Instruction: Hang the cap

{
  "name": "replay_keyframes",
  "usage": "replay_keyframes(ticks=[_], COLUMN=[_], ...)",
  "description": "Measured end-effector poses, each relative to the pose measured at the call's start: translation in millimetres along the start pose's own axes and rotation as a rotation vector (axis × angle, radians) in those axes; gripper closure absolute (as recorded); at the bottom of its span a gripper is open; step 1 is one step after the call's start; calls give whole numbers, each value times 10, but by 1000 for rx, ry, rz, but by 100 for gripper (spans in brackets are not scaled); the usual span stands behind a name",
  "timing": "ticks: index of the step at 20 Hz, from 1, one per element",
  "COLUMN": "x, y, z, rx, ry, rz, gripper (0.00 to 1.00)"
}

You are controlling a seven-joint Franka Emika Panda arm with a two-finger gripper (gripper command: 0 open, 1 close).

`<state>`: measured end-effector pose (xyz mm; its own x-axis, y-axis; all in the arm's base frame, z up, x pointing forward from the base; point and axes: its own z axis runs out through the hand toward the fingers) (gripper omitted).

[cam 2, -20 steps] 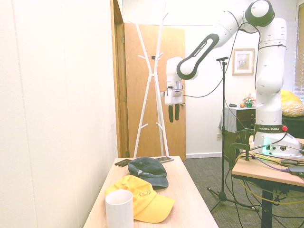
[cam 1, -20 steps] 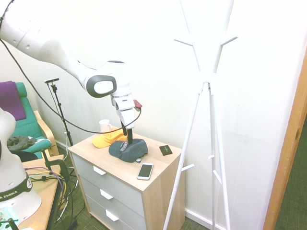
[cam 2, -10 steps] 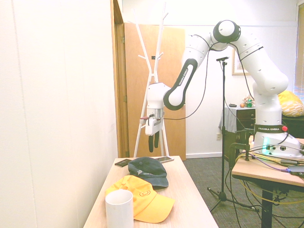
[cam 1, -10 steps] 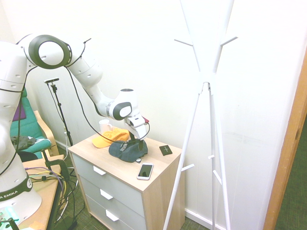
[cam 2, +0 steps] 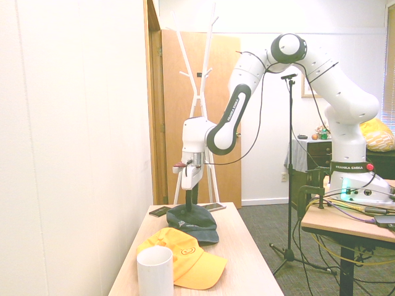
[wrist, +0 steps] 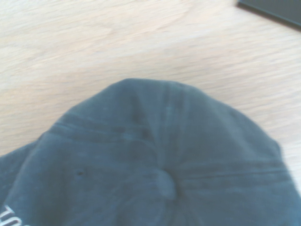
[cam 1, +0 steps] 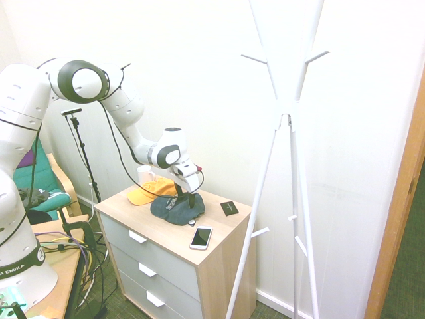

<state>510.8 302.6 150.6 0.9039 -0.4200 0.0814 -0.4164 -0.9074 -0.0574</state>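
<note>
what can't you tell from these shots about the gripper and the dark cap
- Contact: in both exterior views the gripper reaches down to the dark cap, but it is too small to tell whether it touches the fabric.
- Lettering: cut off by the wrist view's edge, too small in the first exterior view.
- Brim: mostly out of the wrist view's frame.
- Yellow cap: its far side is hidden behind the dark cap in the first exterior view.

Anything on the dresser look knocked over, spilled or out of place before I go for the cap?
Nothing stands out. The cap lies crown up, the orange cap, white cup and phone look undisturbed.
</note>
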Motion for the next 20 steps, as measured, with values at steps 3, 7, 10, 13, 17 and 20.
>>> replay_keyframes(ticks=[3, 7, 10, 13, 17, 20], x=[-90, -78, -55, -47, -77, -121], y=[-30, -21, 5, 30, 76, 89], z=[73, 81, 87, 98, 124, 122], rx=[-8, -12, -9, -11, -13, -18], ry=[3, 13, 18, 20, 24, 27], rz=[-19, -21, -16, -14, -16, -20], gripper=[100, 100, 100, 100, 100, 100])
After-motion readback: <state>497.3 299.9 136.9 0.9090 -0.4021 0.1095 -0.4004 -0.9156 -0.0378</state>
